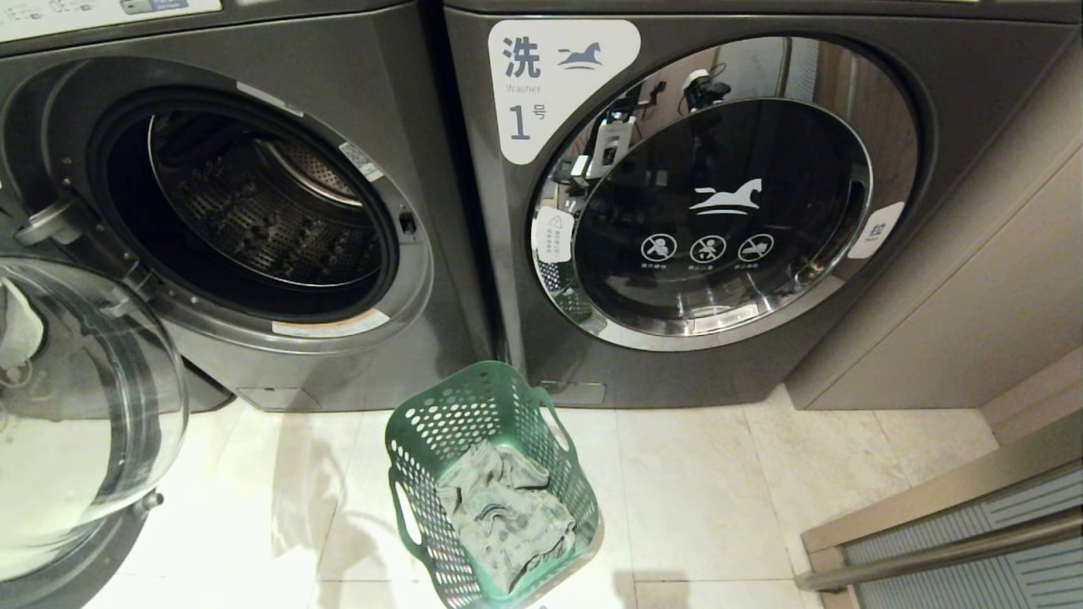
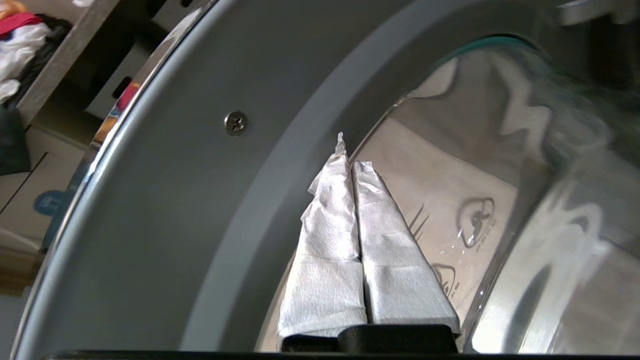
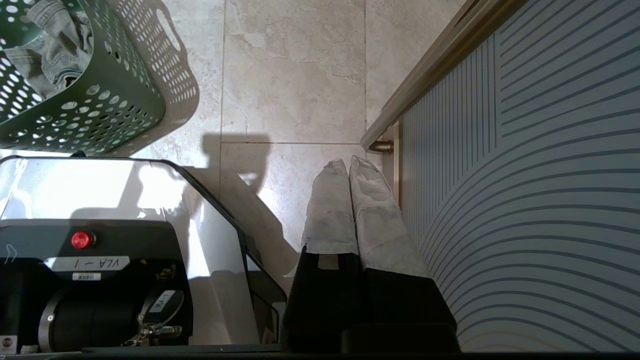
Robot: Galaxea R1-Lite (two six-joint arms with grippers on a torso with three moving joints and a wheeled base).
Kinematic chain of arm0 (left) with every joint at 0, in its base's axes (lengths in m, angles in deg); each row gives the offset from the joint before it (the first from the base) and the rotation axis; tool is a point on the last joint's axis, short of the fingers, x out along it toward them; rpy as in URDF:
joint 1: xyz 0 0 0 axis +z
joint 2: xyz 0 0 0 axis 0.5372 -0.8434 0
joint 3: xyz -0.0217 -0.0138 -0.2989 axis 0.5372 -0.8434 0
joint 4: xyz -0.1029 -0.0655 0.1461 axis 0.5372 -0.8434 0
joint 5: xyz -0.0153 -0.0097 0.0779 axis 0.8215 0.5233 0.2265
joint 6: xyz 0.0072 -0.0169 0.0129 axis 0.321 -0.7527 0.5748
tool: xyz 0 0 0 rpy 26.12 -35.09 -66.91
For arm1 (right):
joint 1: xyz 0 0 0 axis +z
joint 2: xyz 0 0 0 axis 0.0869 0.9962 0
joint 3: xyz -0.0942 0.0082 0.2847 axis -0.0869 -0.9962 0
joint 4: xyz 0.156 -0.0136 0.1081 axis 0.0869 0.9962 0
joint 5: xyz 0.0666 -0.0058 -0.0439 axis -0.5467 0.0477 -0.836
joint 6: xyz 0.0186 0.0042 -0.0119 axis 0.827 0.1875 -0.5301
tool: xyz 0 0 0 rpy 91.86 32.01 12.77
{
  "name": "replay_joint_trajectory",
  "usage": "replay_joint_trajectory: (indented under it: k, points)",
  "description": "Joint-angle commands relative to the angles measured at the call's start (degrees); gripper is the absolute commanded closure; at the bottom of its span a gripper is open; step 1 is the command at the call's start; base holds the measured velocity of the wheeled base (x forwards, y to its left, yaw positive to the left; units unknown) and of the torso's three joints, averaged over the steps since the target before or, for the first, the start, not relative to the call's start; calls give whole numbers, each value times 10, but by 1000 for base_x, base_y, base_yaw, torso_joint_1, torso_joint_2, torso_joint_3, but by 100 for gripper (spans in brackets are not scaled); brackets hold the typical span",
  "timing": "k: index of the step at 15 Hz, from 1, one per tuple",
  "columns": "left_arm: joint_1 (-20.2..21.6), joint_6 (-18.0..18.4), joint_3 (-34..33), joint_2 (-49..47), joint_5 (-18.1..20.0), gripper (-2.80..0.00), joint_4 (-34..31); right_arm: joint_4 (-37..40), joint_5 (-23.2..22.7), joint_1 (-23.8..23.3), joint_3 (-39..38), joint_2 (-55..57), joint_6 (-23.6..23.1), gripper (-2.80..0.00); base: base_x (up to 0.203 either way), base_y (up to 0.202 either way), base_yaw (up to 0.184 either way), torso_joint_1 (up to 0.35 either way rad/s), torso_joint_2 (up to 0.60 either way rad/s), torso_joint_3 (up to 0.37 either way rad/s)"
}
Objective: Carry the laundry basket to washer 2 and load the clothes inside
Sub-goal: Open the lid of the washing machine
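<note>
The green laundry basket (image 1: 404,448) stands on the floor tiles in front of the gap between the two washers, with grey clothes (image 1: 503,516) in it. The left washer (image 1: 254,203) is open with an empty drum; its number is out of view. Its glass door (image 1: 93,423) hangs open at the far left. My left gripper (image 2: 350,161) is shut with nothing in it, its white-wrapped fingers close against the door's grey rim (image 2: 165,210) and glass. My right gripper (image 3: 348,165) is shut and empty, high over the floor, away from the basket (image 3: 100,115).
The washer marked 1 (image 1: 719,211) is closed, on the right. A striped panel with a metal rail (image 3: 525,175) runs beside my right gripper. My own base (image 3: 90,250) lies near the basket. Floor tiles (image 1: 719,507) stretch to the basket's right.
</note>
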Motion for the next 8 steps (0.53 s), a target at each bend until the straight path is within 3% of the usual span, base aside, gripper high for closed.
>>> replay_joint_trajectory:
  k: [1, 6, 8]
  points:
    - [19, 1, 19, -43, -2, 0, 6, 0, 0, 0, 0, 0, 0, 0, 0, 0, 0, 0, 0, 0]
    - [84, -4, 128, -147, -1, 0, 22, 0, 0, 0, 0, 0, 0, 0, 0, 0, 0, 0, 0, 0]
    - [97, -5, 140, -161, -1, 0, 26, 0, 0, 0, 0, 0, 0, 0, 0, 0, 0, 0, 0, 0]
